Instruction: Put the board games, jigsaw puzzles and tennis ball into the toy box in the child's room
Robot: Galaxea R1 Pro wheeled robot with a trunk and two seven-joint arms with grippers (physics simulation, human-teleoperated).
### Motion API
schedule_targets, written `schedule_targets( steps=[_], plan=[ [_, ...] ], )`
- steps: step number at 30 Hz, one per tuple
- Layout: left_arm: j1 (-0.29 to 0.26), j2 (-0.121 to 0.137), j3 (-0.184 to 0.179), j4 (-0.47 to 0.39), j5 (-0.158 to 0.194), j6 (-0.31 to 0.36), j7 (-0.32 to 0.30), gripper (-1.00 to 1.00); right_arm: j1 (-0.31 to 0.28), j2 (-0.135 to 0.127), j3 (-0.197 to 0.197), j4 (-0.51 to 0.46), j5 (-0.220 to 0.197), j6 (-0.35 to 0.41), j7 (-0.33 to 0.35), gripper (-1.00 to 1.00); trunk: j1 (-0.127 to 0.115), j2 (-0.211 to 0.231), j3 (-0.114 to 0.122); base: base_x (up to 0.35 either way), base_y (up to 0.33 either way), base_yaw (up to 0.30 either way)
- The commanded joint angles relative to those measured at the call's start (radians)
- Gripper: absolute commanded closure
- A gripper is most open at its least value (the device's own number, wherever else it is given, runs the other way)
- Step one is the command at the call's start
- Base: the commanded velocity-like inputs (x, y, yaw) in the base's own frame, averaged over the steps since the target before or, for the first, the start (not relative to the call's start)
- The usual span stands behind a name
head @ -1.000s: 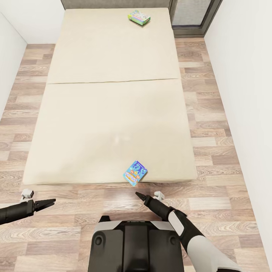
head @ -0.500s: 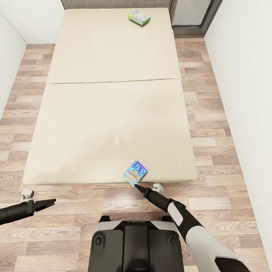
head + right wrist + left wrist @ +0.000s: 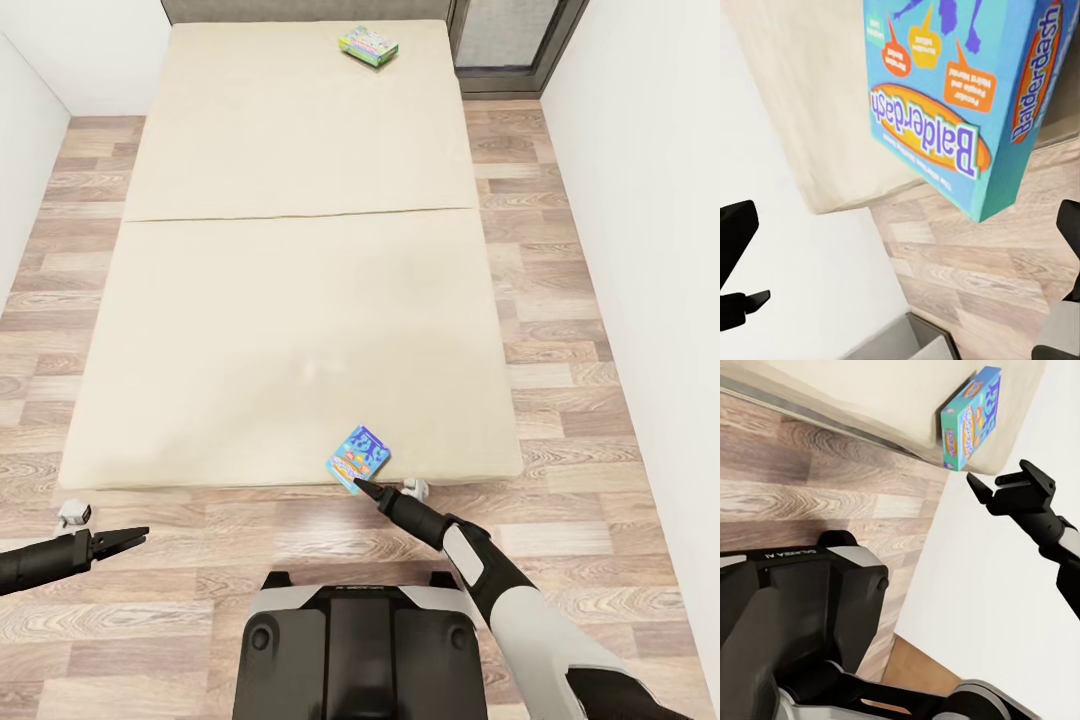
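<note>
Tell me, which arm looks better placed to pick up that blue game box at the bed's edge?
The right. Its tool is open and almost at the blue game box at the near edge of the bed. The left tool hangs far off to the side over the floor.

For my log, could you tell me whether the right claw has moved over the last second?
Yes: the right claw advanced toward the blue rectangular game box at the beige bed's near edge.

A home bedroom: a low bed [image 3: 290,250] with beige mattress, wood-plank floor [image 3: 560,300], white walls [image 3: 650,200].
</note>
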Motion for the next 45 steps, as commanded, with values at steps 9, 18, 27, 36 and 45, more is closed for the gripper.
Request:
schedule_targets(
  steps=[9, 18, 27, 36, 45],
  plan=[
    [0.0, 0.0, 0.001, 0.0, -0.002, 0.011, -0.005, -1.0, -0.004, 0.001, -0.006, 0.0, -0.004, 0.01, 0.003, -1.0, 0.02, -0.036, -0.017, 0.0, 0.0, 0.0],
    [0.0, 0.0, 0.001, 0.0, -0.002, 0.011, -0.005, -1.0, -0.004, 0.001, -0.006, 0.0, -0.001, 0.01, 0.003, -1.0, 0.043, -0.078, -0.035, 0.0, 0.0, 0.0],
    [0.0, 0.0, 0.001, 0.0, -0.002, 0.011, -0.005, -1.0, -0.004, 0.001, -0.004, 0.001, 0.003, 0.01, 0.003, -1.0, 0.05, -0.092, -0.042, 0.0, 0.0, 0.0],
    [0.0, -0.001, 0.001, 0.0, -0.002, 0.011, -0.005, -1.0, -0.003, 0.001, 0.0, 0.006, 0.006, 0.01, 0.003, -1.0, 0.054, -0.099, -0.045, 0.0, 0.0, 0.0],
    [0.0, -0.003, 0.0, 0.0, -0.002, 0.011, -0.005, -1.0, -0.003, 0.001, 0.004, 0.008, 0.007, 0.011, 0.003, -1.0, 0.089, -0.162, -0.073, 0.0, 0.0, 0.0]
  ],
)
